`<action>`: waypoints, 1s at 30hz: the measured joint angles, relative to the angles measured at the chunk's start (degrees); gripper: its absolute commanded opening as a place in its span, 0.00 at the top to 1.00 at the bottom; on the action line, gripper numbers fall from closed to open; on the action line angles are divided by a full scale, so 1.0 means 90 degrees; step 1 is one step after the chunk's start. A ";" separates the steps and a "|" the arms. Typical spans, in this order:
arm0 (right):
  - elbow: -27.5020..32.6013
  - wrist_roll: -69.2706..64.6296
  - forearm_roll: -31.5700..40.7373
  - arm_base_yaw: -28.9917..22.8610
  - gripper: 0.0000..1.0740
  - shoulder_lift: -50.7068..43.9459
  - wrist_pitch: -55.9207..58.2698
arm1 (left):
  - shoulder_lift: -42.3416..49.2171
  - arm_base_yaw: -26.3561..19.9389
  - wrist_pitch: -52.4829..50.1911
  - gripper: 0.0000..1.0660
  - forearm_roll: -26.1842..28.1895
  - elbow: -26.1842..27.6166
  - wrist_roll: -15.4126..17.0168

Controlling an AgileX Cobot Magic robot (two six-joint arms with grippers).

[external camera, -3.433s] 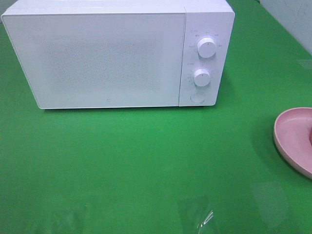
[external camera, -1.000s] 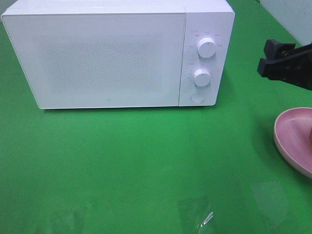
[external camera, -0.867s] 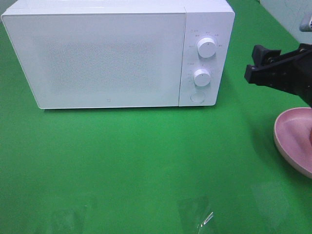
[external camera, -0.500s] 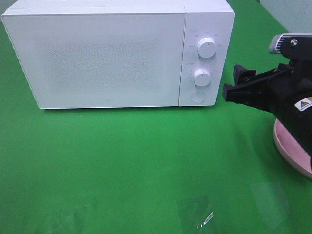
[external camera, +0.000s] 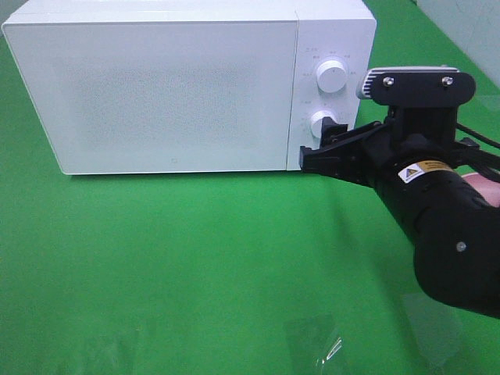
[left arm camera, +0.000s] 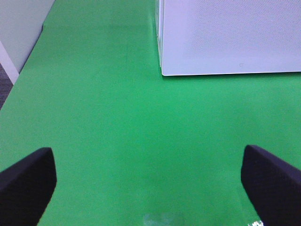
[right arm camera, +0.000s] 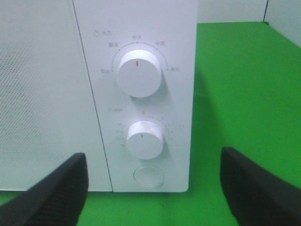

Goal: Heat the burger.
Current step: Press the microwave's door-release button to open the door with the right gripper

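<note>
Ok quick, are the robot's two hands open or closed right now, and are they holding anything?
Left gripper: open, holding nothing.
Right gripper: open, holding nothing, close in front of the microwave.

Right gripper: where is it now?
The right gripper sits right of centre in the exterior high view, open before the microwave's control panel, by its lower dial and round button.

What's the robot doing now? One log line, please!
right gripper: open, facing microwave button | left gripper: open, over table | door: shut | burger: unseen
</note>
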State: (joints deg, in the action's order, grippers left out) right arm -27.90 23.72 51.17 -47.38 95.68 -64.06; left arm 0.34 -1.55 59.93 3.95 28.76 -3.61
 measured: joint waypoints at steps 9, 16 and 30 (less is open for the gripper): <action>-0.0255 -0.0134 0.0045 -0.0070 0.30 0.0306 0.0185 | 0.0000 0.0000 0.0000 0.06 0.0000 0.0000 0.0000; -0.0255 -0.1216 0.0057 -0.0070 0.39 0.0306 0.0299 | 0.0000 0.0000 0.0000 0.06 0.0000 0.0000 0.0000; -0.0255 -0.6112 0.0089 -0.0070 0.82 0.0306 0.0643 | 0.0000 0.0000 0.0000 0.06 0.0000 0.0000 0.0000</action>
State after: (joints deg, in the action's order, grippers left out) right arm -30.19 -31.28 51.97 -48.01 98.43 -58.27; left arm 0.34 -1.55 59.93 3.95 28.76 -3.61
